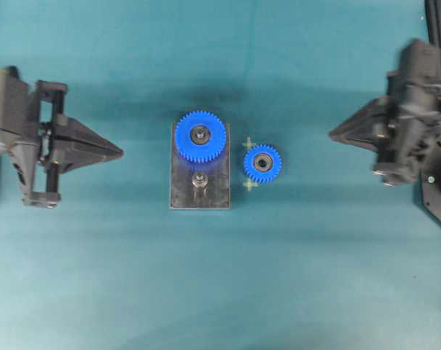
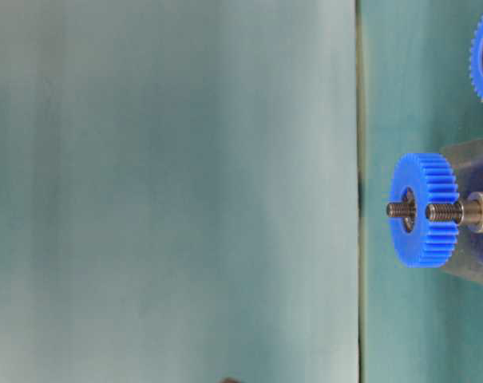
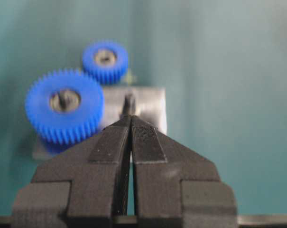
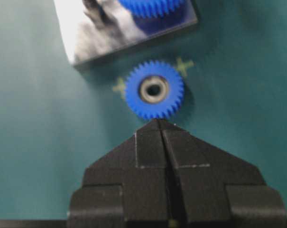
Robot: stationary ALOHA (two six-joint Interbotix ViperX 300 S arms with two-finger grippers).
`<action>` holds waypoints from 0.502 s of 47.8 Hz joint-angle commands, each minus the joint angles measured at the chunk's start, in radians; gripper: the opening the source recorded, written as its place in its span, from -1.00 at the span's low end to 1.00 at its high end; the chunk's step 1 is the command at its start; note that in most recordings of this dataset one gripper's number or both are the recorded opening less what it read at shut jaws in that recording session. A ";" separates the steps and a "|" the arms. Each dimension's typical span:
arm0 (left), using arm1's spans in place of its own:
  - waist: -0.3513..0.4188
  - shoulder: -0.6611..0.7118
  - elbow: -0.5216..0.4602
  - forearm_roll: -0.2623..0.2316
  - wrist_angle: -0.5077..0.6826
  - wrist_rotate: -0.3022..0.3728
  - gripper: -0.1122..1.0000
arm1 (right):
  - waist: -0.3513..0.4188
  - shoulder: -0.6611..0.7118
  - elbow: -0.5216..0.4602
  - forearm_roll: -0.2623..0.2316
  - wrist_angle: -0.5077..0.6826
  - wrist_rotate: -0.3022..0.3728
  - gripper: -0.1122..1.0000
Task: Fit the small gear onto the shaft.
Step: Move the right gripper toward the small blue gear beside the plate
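Note:
The small gear [image 1: 262, 163], bright blue with a dark centre ring, lies flat on the teal mat just right of the dark grey plate [image 1: 199, 197]. It also shows in the right wrist view [image 4: 154, 90] and the left wrist view [image 3: 105, 59]. The shaft [image 1: 200, 180] stands bare on the plate, in front of the larger blue gear [image 1: 200, 135]. The shaft also shows in the table-level view [image 2: 457, 211]. My left gripper [image 1: 120, 152] is shut and empty, well left of the plate. My right gripper [image 1: 332, 134] is shut and empty, right of the small gear.
Two pale cross marks [image 1: 250, 185] sit on the mat beside the small gear. Dark equipment [image 1: 439, 197] stands at the right edge behind the right arm.

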 commanded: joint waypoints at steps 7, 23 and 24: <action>-0.002 0.026 -0.043 0.003 0.061 0.002 -0.80 | -0.043 0.164 -0.106 0.003 0.037 0.006 -0.78; 0.000 0.046 -0.051 0.003 0.114 -0.006 -0.80 | -0.052 0.347 -0.172 -0.020 0.012 -0.005 -0.01; 0.002 0.044 -0.051 0.003 0.114 -0.006 -0.80 | -0.052 0.357 -0.175 -0.021 0.014 -0.005 0.10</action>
